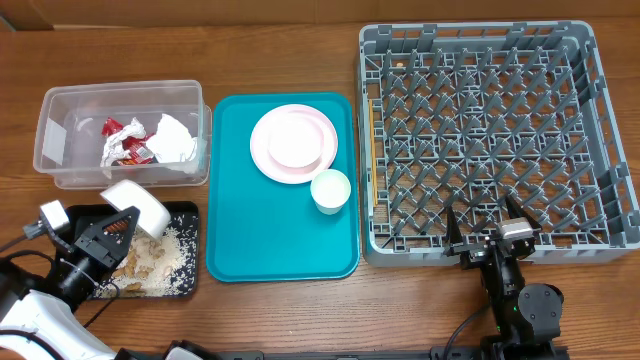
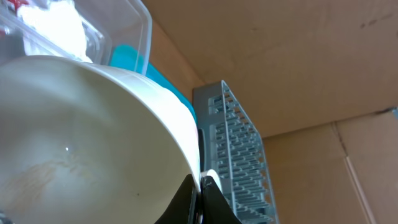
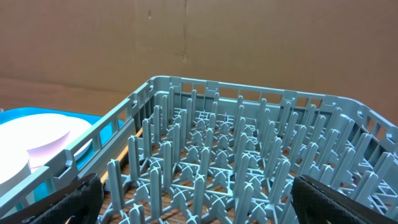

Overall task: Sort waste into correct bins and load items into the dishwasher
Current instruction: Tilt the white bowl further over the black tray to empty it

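White bowl [image 1: 135, 203] lower left, tilted over black tray [image 1: 186, 287], rim clamped in closed left gripper [image 1: 118, 222]. Crumbs [image 1: 160, 258] in black tray. Clear tub [image 1: 50, 165] upper left: red wrapper [image 1: 125, 148], napkins [image 1: 175, 138]. Teal tray [image 1: 280, 240] centre: plate [image 1: 262, 150], second bowl [image 1: 297, 147] on it, cup [image 1: 330, 190]. Grey rack [image 1: 480, 120] right; right gripper [image 1: 484, 226] at its lower edge, jaws wide, empty.

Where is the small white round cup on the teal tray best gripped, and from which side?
Probably its rim, from above. The small white round cup stands upright on the teal tray, mouth open upward, so one finger can go inside the thin wall and one outside. The wide white plate crowds its far-left side; its right is free.
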Controlling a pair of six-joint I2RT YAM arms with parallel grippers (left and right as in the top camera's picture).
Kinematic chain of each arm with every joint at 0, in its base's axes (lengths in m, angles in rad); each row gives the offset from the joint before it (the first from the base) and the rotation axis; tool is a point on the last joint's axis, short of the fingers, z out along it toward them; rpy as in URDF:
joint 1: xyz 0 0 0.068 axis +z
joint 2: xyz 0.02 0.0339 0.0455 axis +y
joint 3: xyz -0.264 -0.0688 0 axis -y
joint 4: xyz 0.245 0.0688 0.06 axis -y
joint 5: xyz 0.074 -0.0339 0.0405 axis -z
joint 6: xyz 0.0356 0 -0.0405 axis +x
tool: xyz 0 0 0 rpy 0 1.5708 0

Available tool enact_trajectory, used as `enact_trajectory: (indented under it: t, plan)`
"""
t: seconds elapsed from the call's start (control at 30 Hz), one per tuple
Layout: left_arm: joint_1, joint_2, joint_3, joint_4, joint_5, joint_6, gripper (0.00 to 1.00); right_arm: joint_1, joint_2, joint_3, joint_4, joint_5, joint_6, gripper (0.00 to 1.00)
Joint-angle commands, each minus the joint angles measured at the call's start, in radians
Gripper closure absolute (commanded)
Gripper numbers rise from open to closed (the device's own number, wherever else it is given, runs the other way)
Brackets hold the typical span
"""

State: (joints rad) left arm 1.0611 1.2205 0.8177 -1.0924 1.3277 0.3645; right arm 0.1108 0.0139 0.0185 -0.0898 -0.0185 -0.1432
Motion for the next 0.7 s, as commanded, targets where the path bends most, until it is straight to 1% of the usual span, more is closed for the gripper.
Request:
enact_trajectory:
  t: [0.0, 0.03, 0.07, 0.1, 0.17, 0.2, 0.23, 0.27, 0.3, 0.37, 0.4, 0.43, 0.47, 0.5, 0.53, 0.57, 0.6, 0.63, 0.67]
  plan:
    - [0.006, 0.006, 0.002, 0.007, 0.048, 0.046, 0.96, -0.006, -0.011, -0.01, 0.006, 0.005, -0.003, 0.0]
    - [0.006, 0.009, 0.002, 0.035, 0.021, 0.03, 0.96, -0.006, -0.011, -0.01, 0.006, 0.005, -0.003, 0.0]
    - [0.006, 0.012, 0.002, 0.04, -0.003, -0.025, 0.96, -0.006, -0.011, -0.01, 0.006, 0.005, -0.003, 0.0]
    - [0.007, 0.014, 0.002, 0.018, 0.006, -0.03, 0.96, -0.006, -0.011, -0.01, 0.006, 0.005, -0.003, 0.0]
    - [0.006, 0.014, 0.002, -0.018, 0.085, 0.085, 0.96, -0.006, -0.011, -0.01, 0.006, 0.005, -0.003, 0.0]
    - [0.006, 0.014, 0.002, -0.011, 0.078, 0.113, 0.96, -0.006, -0.011, -0.01, 0.006, 0.005, -0.003, 0.0]
    - [0.007, 0.016, 0.002, 0.006, 0.057, 0.101, 0.96, -0.006, -0.011, -0.01, 0.006, 0.005, -0.003, 0.0]
    - [0.007, 0.018, 0.002, 0.002, 0.041, 0.052, 0.96, -0.006, -0.011, -0.01, 0.006, 0.005, -0.003, 0.0]
    - [0.006, 0.018, 0.002, -0.027, 0.052, 0.048, 0.96, -0.006, -0.011, -0.01, 0.006, 0.005, -0.003, 0.0]
    - [0.006, 0.017, 0.002, -0.06, 0.114, 0.147, 0.96, -0.006, -0.011, -0.01, 0.006, 0.005, -0.003, 0.0]
    - [0.006, 0.017, 0.002, -0.047, 0.101, 0.172, 0.96, -0.006, -0.011, -0.01, 0.006, 0.005, -0.003, 0.0]
    - [0.007, 0.018, 0.002, -0.017, 0.07, 0.156, 0.96, -0.006, -0.011, -0.01, 0.006, 0.005, -0.003, 0.0]
    - [0.007, 0.019, 0.002, -0.006, 0.039, 0.087, 0.96, -0.006, -0.011, -0.01, 0.006, 0.005, -0.003, 0.0]
    - [0.007, 0.019, 0.002, -0.025, 0.039, 0.052, 0.96, -0.006, -0.011, -0.01, 0.006, 0.005, -0.003, 0.0]
    - [0.007, 0.019, 0.002, -0.052, 0.079, 0.088, 0.96, -0.006, -0.011, -0.01, 0.006, 0.005, -0.003, 0.0]
    - [0.007, 0.019, 0.002, -0.072, 0.118, 0.151, 0.96, -0.006, -0.011, -0.01, 0.006, 0.005, -0.003, 0.0]
    - [0.007, 0.019, 0.002, -0.072, 0.123, 0.193, 0.96, -0.006, -0.011, -0.01, 0.006, 0.005, -0.003, 0.0]
    - [0.007, 0.019, 0.002, -0.046, 0.103, 0.198, 0.96, -0.006, -0.011, -0.01, 0.006, 0.005, -0.003, 0.0]
    - [0.007, 0.021, 0.002, -0.025, 0.075, 0.145, 0.96, -0.006, -0.011, -0.01, 0.006, 0.005, -0.003, 0.0]
